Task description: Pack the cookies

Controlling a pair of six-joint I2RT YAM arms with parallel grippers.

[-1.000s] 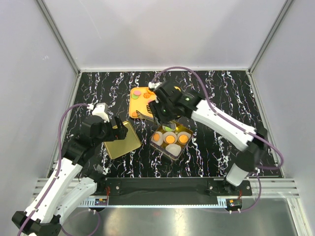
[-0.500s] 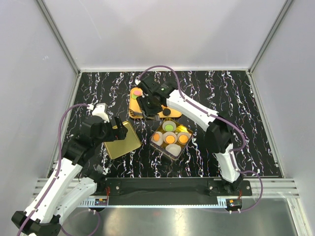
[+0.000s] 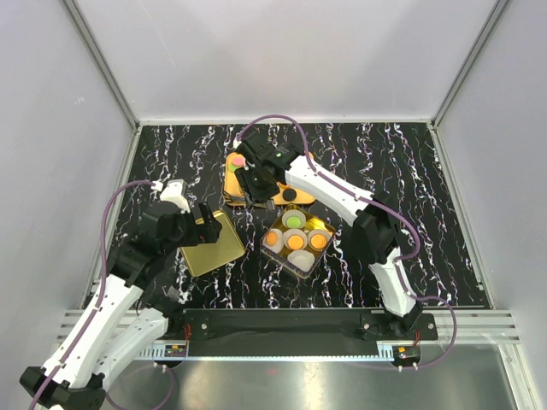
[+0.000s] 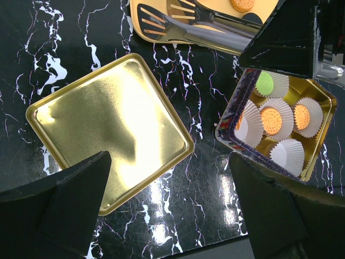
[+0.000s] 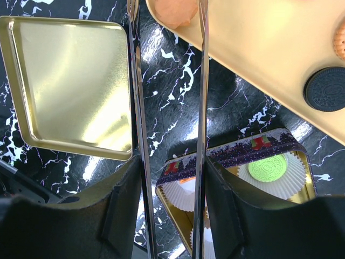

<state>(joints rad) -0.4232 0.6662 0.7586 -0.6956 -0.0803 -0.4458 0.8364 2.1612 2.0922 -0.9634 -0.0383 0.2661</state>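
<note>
My right end effector (image 5: 170, 168) is pressed onto the tongs (image 4: 205, 36), with one finger on each thin arm. The arms sit a little apart. A round orange cookie (image 5: 168, 13) lies between them, up near the far end. I cannot see the tips, so I cannot tell if it is pinched. That cookie is on the edge of the tray (image 5: 259, 48), just past the far side of the tin (image 5: 226, 148).

My left end effector (image 4: 170, 178) is spread wide and holds nothing. It hangs over the lid (image 4: 108, 135), which lies flat just left of the tin.

I think the job is about half done. Four cups in the tin hold cookies: one green cookie (image 4: 264, 83) and three orange ones. At least one cup (image 4: 285, 154) is bare. More wait on the tray, like a black cookie (image 5: 326, 89) beyond the tin. The lid is not on yet.

The tongs are shiny thin metal. The tin and lid are gold inside and bright like a mirror. The lid is square with round corners. The cups are white crinkly paper. The tray is smooth and orange. The cookies are small, flat and bumpy on top. The counter (image 4: 64, 32) is black with white streaks.
</note>
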